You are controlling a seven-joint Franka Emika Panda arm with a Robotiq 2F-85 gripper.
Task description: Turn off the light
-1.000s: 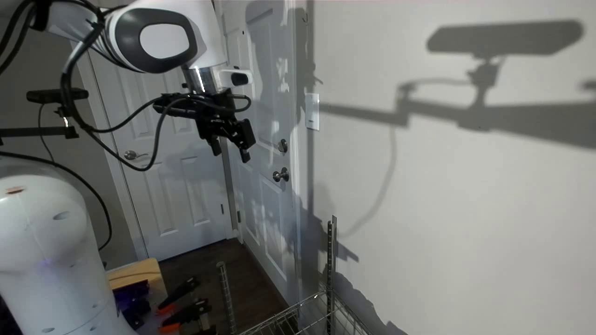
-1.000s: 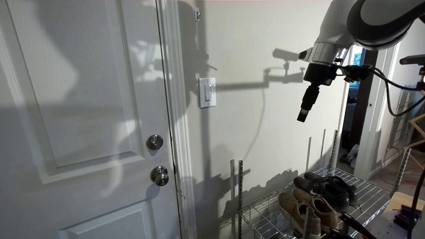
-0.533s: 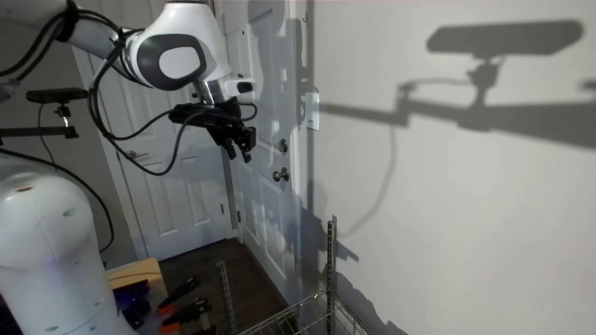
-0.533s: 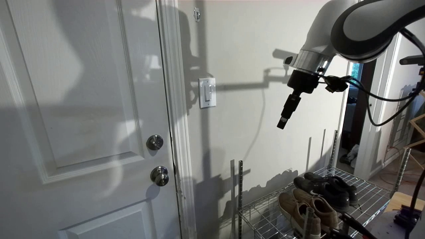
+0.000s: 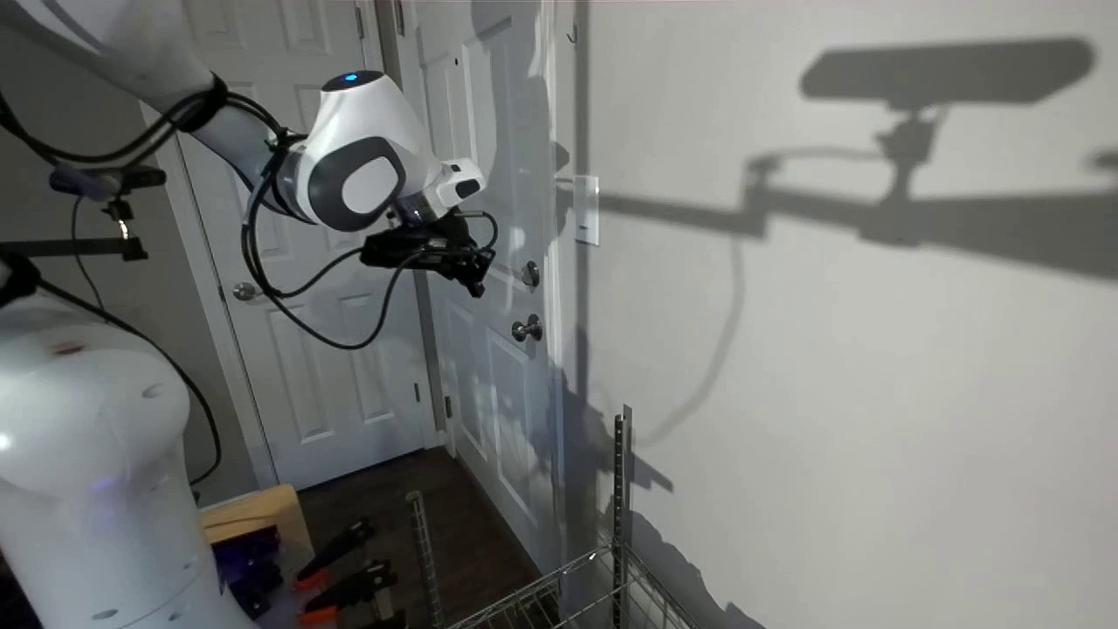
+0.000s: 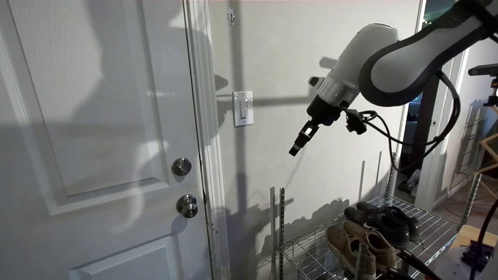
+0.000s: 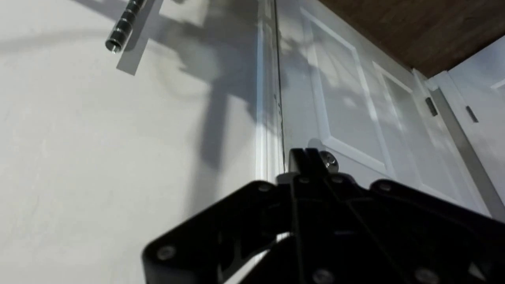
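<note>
The light itself is out of view. Its switch, a white wall plate with an upright paddle, shows in both exterior views (image 5: 587, 210) (image 6: 243, 109), mounted on the wall beside the door frame. My gripper (image 6: 294, 150) is in the air, apart from the plate; in that exterior view its tips point down and to the left, lower than the switch and to its right. Seen from the wrist, the black fingers of the gripper (image 7: 306, 151) are together with nothing between them. No switch shows in the wrist view.
A white door (image 6: 116, 97) carries a deadbolt (image 6: 181, 167) and a round knob (image 6: 187, 206) left of the switch. Under the arm stands a wire rack (image 6: 307, 256) with brown shoes (image 6: 352, 245) and black shoes (image 6: 383, 221). A metal post (image 6: 281, 225) rises at its corner.
The arm has swung lower and nearer the switch, moving right in an exterior view and left and down in another. My fingers have gone from open to shut.
</note>
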